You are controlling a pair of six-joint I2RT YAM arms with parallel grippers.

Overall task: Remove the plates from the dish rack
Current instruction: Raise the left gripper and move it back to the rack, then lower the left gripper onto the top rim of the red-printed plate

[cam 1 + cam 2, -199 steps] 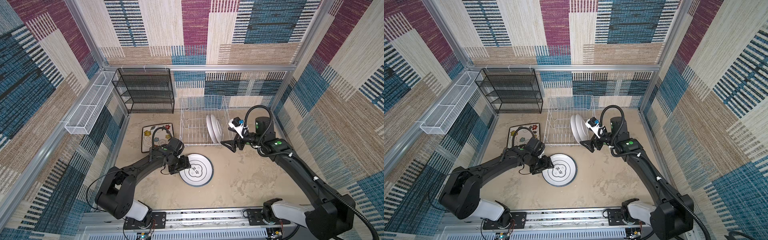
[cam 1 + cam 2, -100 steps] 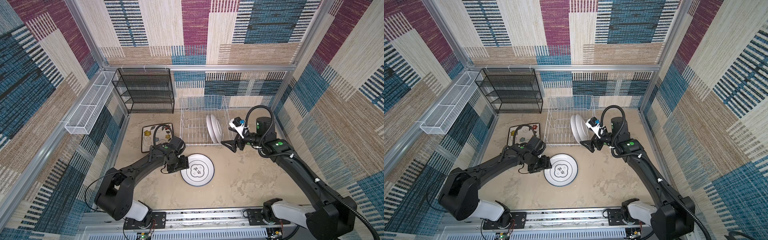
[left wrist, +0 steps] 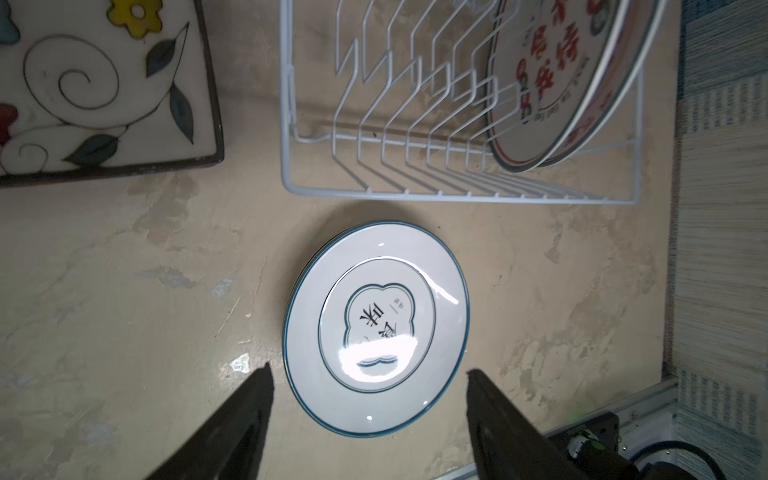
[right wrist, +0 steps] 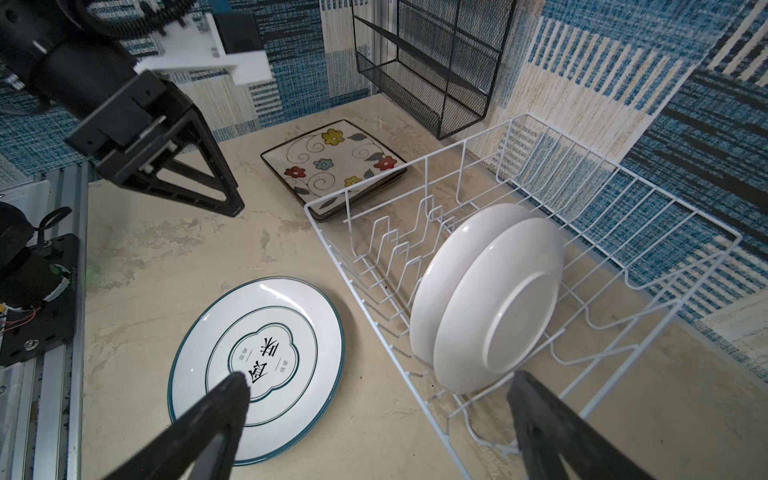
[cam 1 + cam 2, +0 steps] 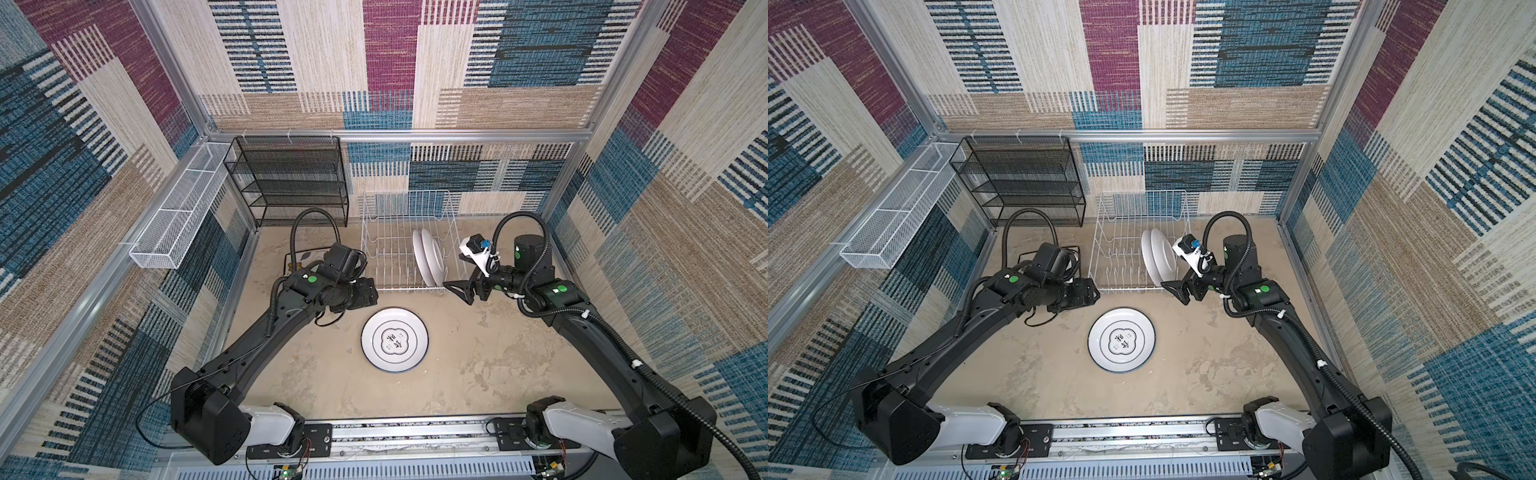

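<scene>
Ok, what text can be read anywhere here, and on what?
"食味", as far as it can be read: dark print at the centre of the flat plate; the small characters beside it are too small to read.
Red Chinese characters on the front racked plate: cut off and blurred, unreadable.
No other text shows.

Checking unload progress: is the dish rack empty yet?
Not empty. Two round plates stand on edge in the dish rack, backs showing in the right wrist view.

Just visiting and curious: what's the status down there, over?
Left gripper open, empty, near the flat round plate. Right gripper open, empty, beside the dish rack. Two round plates standing in it. Nothing blocking them.
</scene>
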